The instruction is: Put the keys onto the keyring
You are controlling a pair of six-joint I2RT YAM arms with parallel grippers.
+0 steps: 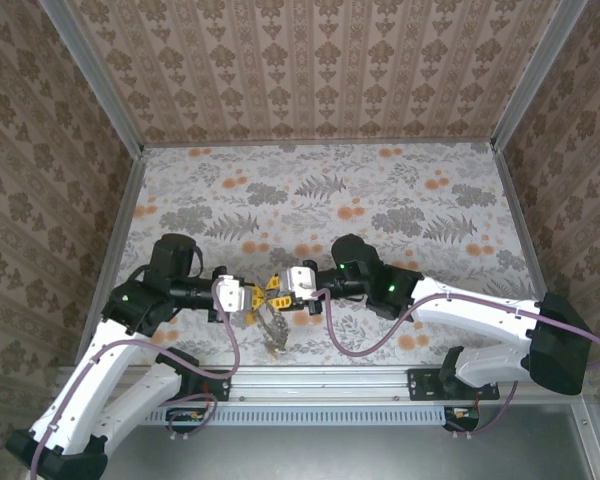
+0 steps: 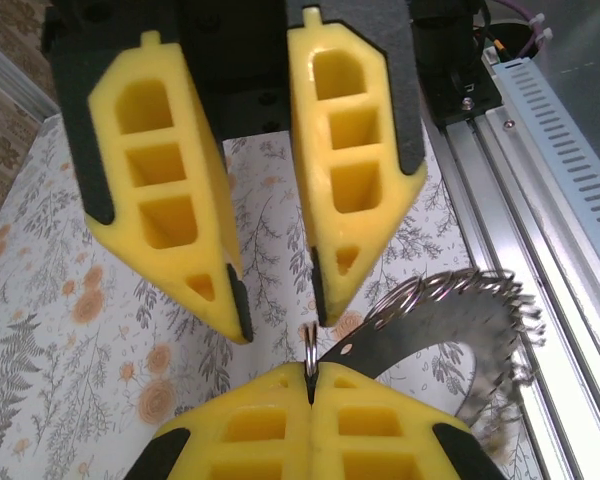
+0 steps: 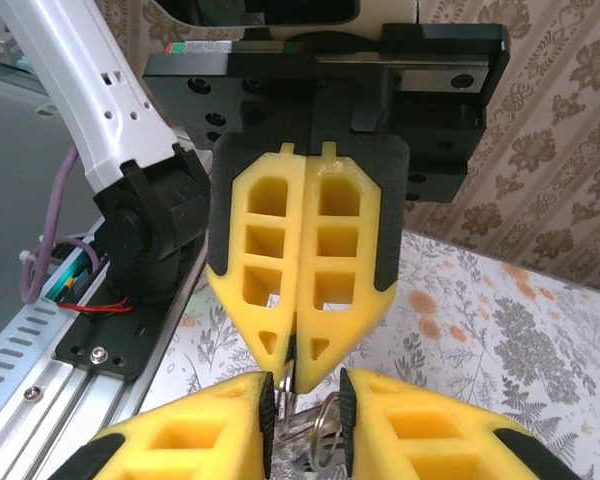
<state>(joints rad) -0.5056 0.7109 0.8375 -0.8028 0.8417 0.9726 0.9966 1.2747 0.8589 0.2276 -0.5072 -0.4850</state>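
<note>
- While my left gripper (image 2: 310,383) is pressed fully together, it pinches the thin ring (image 2: 309,348) right at its fingertips; the ring stands on edge and pokes straight out past those tips.
- My right gripper (image 2: 280,312) faces it tip to tip; its fingers stand partly apart, with bare table (image 2: 70,300) visible through the gap; I judge that it grips nothing yet.
- The relation that matters: the ring's free end lies at the mouth of the right gripper's gap, nearer one finger than the other; its flat plane runs along the gap, so closing would bring the pads onto its two faces.
- From the right wrist, the loop sits low between my right fingers (image 3: 255,440), touching neither as far as I can see.
- The left gripper is on the ring; the right is only just beside it.
- Hanging from the ring, a silvery chain (image 2: 480,298) arcs off to one side of the left gripper, toward the rail (image 2: 540,150); a flat dark blade (image 2: 380,345) with small holes reaches the same way.
- Whether that blade is one of the keys I cannot tell.
- My guess: the right gripper must centre on the ring before it closes; an off-centre pinch could twist the ring out of the left gripper's hold.
</note>
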